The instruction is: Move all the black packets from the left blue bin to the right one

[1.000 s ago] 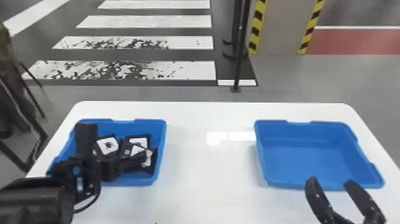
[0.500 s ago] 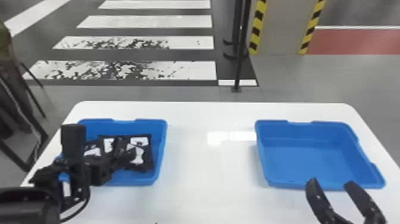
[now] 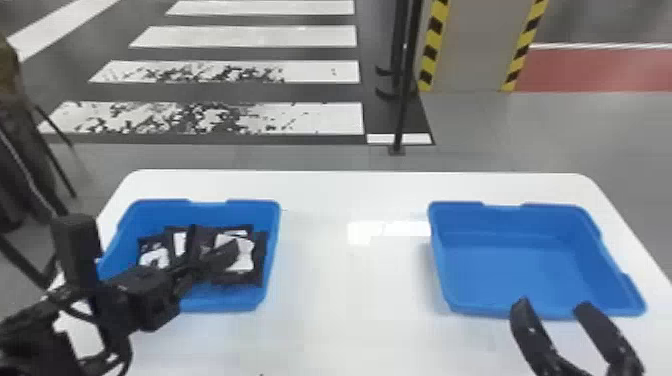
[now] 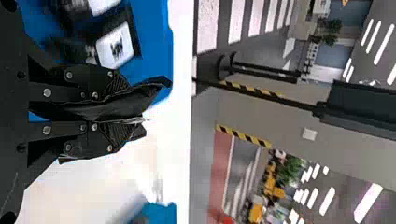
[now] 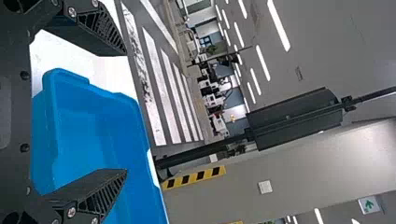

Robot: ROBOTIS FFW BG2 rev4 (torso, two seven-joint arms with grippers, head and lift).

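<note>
Left gripper: your left gripper (image 4: 133,108) is clenched on a black packet (image 4: 142,94), in the head view's lower left, reaching over the near side of the left blue bin. The fingers pinch the thin wrapper from both faces, probably because a flat, slack pack gives little else to grip.
Held packet: it pokes out past the fingertips, with loose film between them; you would likely want that grip kept firm, as the film could slip or fold.
Left blue bin (image 3: 165,214): at the left of the head view on the white table (image 3: 340,310), within your left arm's reach, which presumably makes that arm the picker.
Remaining packets (image 3: 245,252): they overlap inside that bin, white labels showing; lying so close, one could snag on the held packet as you lift.
Right blue bin (image 3: 505,267): at the right of the head view, apart from the other, as the drop place; you judge the transfer is at an early stage.
Right gripper (image 3: 552,304): lower right of the head view, fingers spread with nothing between them, parked by the right bin's near rim, seemingly waiting.
</note>
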